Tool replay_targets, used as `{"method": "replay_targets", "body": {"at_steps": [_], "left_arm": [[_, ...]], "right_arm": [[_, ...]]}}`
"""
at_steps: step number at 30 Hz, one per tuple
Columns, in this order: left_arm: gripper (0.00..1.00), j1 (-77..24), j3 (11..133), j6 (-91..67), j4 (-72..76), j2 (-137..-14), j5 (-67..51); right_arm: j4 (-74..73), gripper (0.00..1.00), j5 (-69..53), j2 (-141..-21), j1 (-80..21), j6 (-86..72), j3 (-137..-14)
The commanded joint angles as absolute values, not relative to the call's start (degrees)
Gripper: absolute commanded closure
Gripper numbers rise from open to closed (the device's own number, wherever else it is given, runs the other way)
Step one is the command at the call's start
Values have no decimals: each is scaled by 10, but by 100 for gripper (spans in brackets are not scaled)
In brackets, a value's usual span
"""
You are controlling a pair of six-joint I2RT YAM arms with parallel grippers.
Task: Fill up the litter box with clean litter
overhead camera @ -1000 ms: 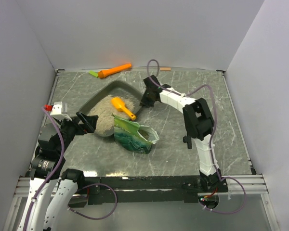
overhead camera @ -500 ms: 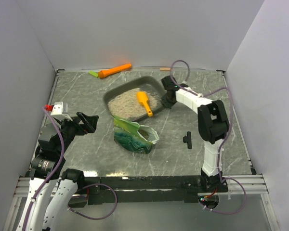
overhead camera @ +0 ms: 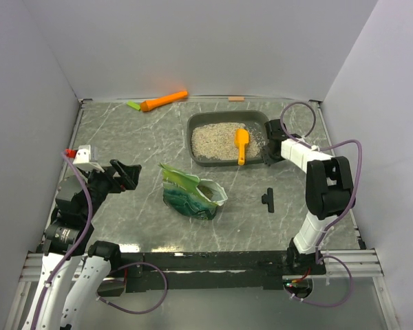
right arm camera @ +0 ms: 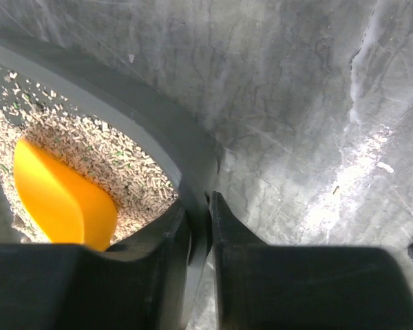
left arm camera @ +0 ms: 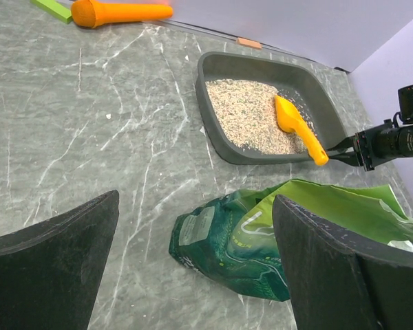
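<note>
Right gripper [right arm camera: 199,210] pinches the litter box [right arm camera: 134,110] rim, clean litter [right arm camera: 89,148] just inside.

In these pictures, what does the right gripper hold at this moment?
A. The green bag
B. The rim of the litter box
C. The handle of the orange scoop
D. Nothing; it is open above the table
B: in the right wrist view the right gripper has its fingers closed on both sides of the rim of the litter box, while the orange scoop lies free on the clean litter inside.
</note>
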State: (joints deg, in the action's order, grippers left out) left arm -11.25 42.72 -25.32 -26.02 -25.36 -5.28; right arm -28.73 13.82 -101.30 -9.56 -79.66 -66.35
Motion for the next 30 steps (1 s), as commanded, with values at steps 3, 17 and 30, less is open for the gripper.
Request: {"method": "replay_targets", "body": {"at_steps": [3, 17, 30], "left_arm": [[3, -115, 426, -257, -253, -255, -45], [3, -114, 429, -256, -251, -262, -51], [3, -115, 429, -257, -251, -258, -49]], "right_arm": [[-305, 48, 124, -1000, -98, -774, -718], [-265, 20, 153, -863, -119, -406, -728], [-311, 12, 4, -942, -196, -144, -846]]}}
